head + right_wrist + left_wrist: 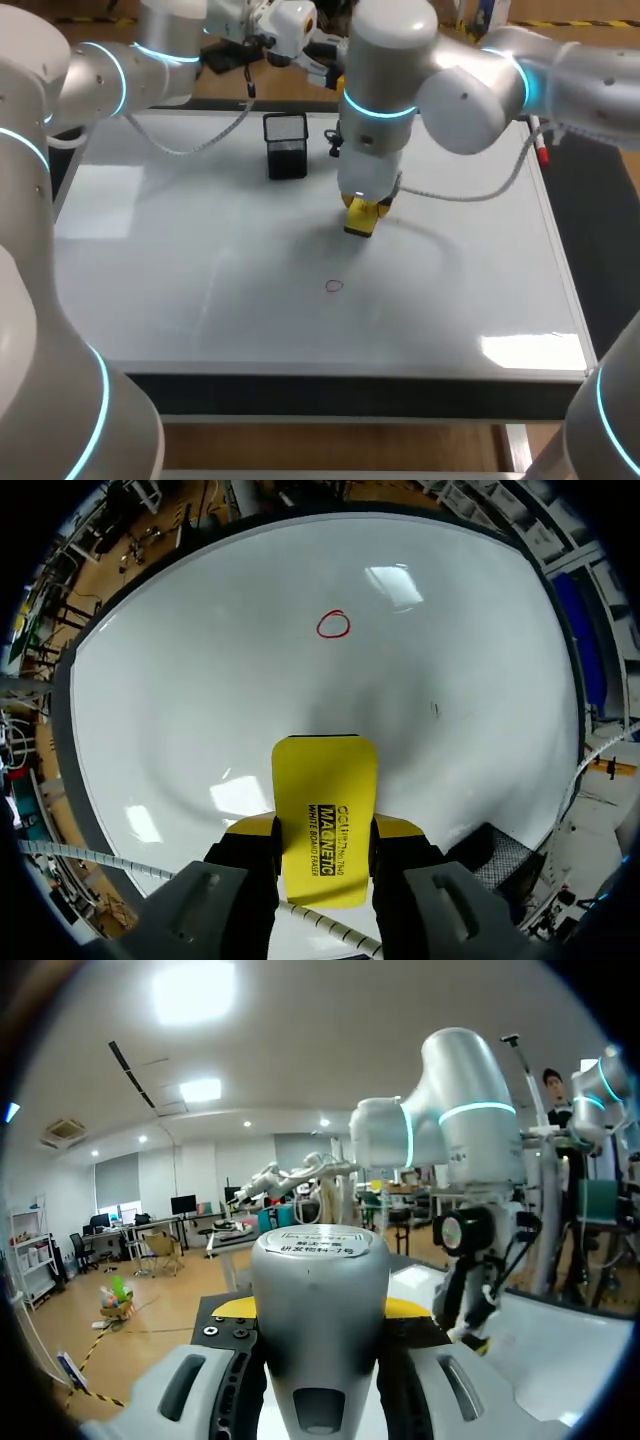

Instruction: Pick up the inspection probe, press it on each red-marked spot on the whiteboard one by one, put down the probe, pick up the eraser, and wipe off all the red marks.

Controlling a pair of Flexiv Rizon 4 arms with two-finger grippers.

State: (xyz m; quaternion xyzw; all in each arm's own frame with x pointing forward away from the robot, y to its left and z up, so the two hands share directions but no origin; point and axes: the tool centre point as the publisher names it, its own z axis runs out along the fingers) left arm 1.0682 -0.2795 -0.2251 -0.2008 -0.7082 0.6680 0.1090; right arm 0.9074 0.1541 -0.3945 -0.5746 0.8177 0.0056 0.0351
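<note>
A white board [180,300] is covering most of the table. One small red ring [334,286] is sitting on it, a little nearer than the middle, with bare white all around it.

Just beyond the ring, the right gripper [362,212] is pointing down at the board. Its fingers are clamping a yellow eraser [360,222] from two sides. In the right wrist view the eraser [325,810] is sticking out past the yellow tips toward the board. The ring [333,625] is lying ahead of it, apart from it. Whether the eraser's end is touching the board or hanging just above it, I cannot tell (a soft shadow is sitting under it).

Farther back and to the left of the eraser, a black mesh holder [286,146] is standing upright on the board. A red marker [540,148] is lying along the far right edge.

Farthest off, the left arm is coming in from the left and reaching past the board's far edge. In the left wrist view the left gripper [322,1308] is closing on a thick grey probe [320,1260], with a yellow tip pressing each side. The probe is held up off the board.
</note>
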